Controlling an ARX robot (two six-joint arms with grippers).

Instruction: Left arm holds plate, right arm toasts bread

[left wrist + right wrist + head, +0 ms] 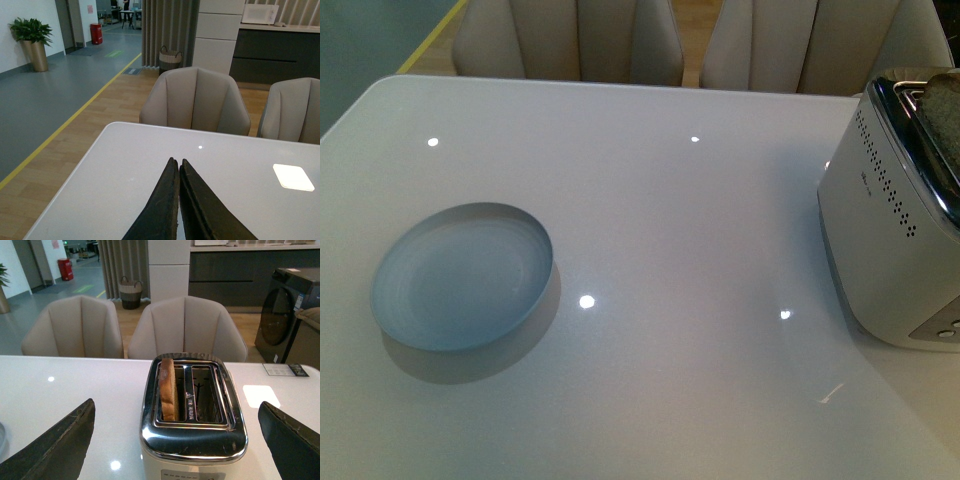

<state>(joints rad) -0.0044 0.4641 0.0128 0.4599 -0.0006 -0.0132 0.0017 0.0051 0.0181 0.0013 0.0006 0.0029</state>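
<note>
From where I sit this looks like the pickup stage: bread [168, 389] stands upright in one slot of the toaster [192, 440], other slot empty, and neither arm has hold of anything yet. Right gripper [175, 445] hangs just above the toaster w/ its fingers [55, 445] spread wide, one each side of the toaster body, slice roughly centred btwn them. Left gripper [179, 172] is up over the table [670, 220], fingers pressed together, nothing btwn them, pointed toward the chairs [195, 100] at the far side. Plate [465, 275] sits empty on the table's left part, well apart from the toaster at the right edge; no arm shows in the front cam. My read on next move: right arm drops and narrows onto the slice's top edge, a thin target, so alignment w/ the slot matters; left must open, tilt down and find the plate rim. Can't tell if the bread is toasted yet.
</note>
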